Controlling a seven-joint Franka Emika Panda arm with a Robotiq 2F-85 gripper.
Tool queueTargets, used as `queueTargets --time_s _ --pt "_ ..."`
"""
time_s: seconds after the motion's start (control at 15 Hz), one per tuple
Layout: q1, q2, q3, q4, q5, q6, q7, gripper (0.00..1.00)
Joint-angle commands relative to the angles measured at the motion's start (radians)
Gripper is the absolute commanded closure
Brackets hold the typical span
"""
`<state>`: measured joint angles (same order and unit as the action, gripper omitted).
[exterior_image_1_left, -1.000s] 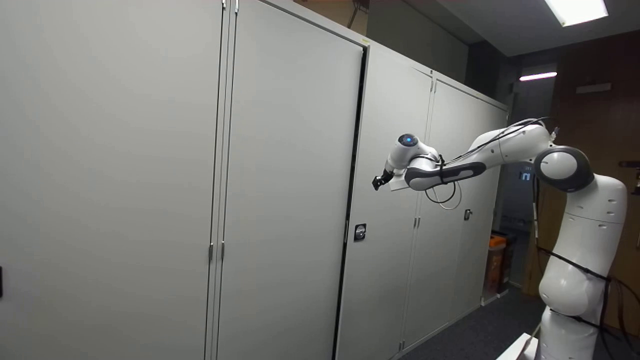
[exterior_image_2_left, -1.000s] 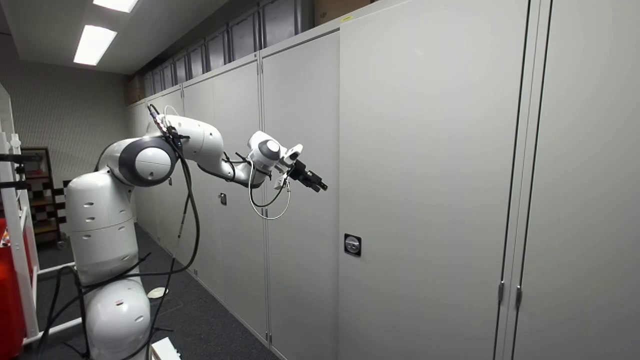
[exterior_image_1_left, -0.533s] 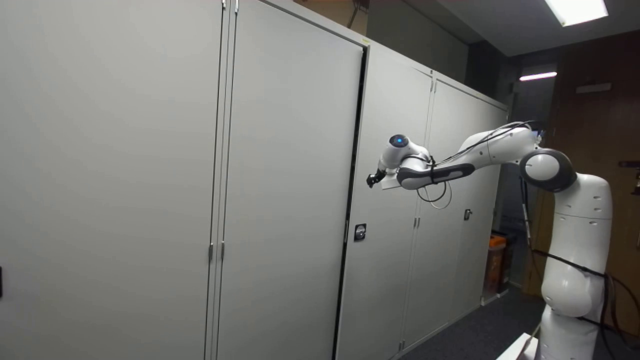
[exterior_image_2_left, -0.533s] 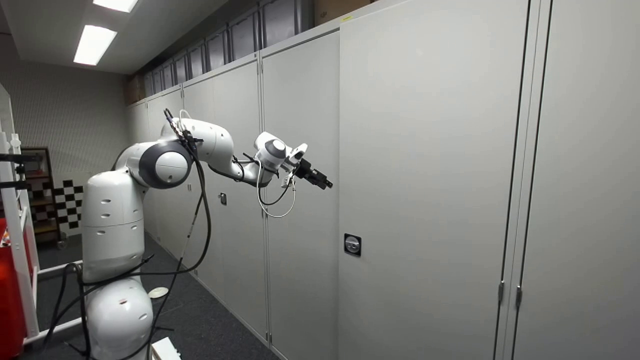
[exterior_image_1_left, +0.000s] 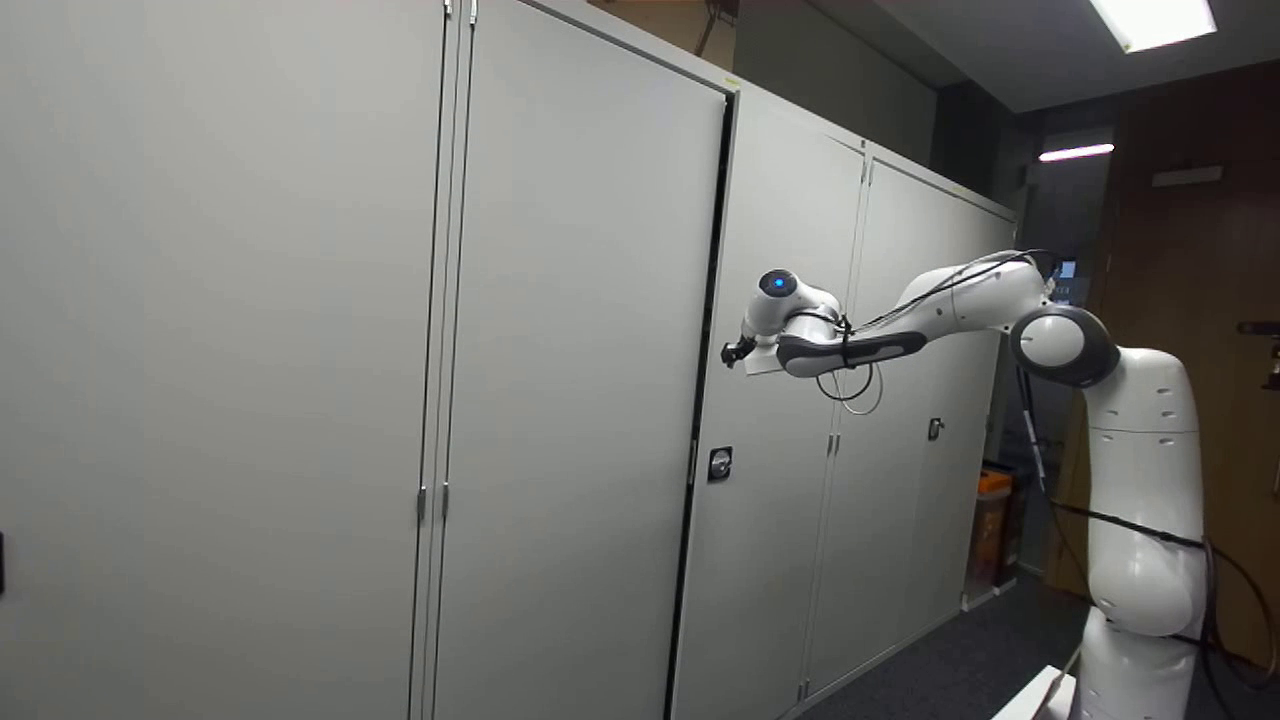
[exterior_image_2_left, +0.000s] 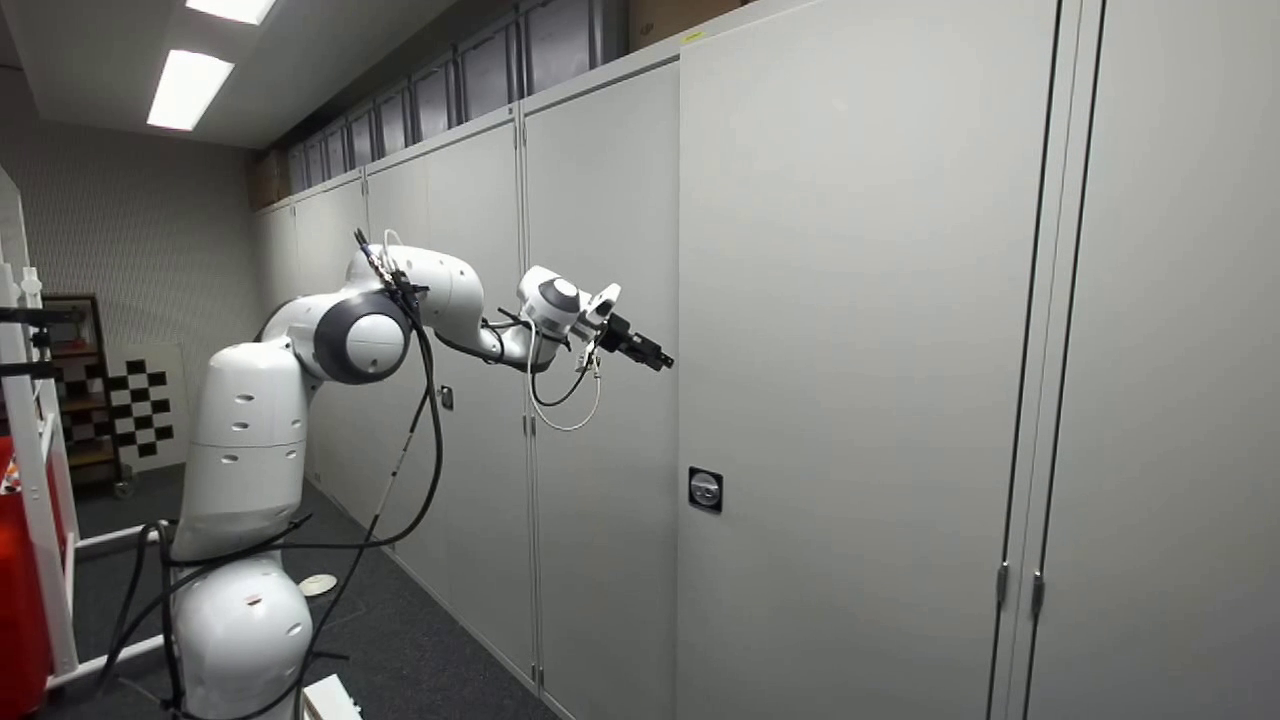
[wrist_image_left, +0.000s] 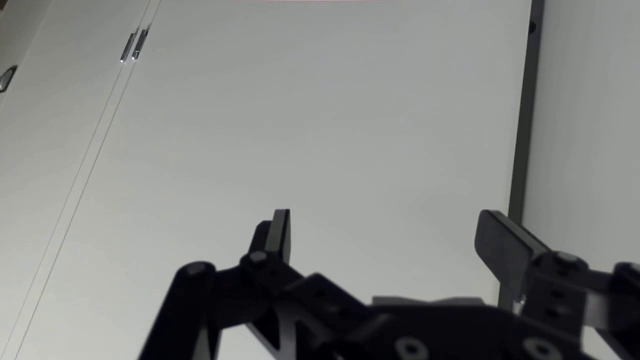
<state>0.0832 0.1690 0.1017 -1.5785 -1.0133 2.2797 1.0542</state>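
Along the row of cabinets (exterior_image_2_left: 860, 350), a tall door (wrist_image_left: 360, 130) fills the wrist view's middle, left of a dark gap (wrist_image_left: 523, 150): likely stiff, slick and heavy, probably best held at its right edge. Gripper (wrist_image_left: 384, 222) hangs near it, fingers (wrist_image_left: 502, 245) wide apart, holding nothing.

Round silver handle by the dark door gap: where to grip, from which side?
Probably across the rim of the round silver handle, coming square from the front: it faces out of an upright door, and the black plate around it looks too flat to pinch. The gripper is open but sits higher in both exterior views. Whether the handle stands proud, I can't tell.
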Motion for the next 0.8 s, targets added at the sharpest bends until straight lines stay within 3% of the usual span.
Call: queueTargets --time_s 0.0,0.73 --pt "0.039 0.058 -0.028 0.093 -0.048 -0.028 0.044 0.00" --pt "0.100 0.180 -0.068 0.268 -0.076 -0.055 0.086 0.00"
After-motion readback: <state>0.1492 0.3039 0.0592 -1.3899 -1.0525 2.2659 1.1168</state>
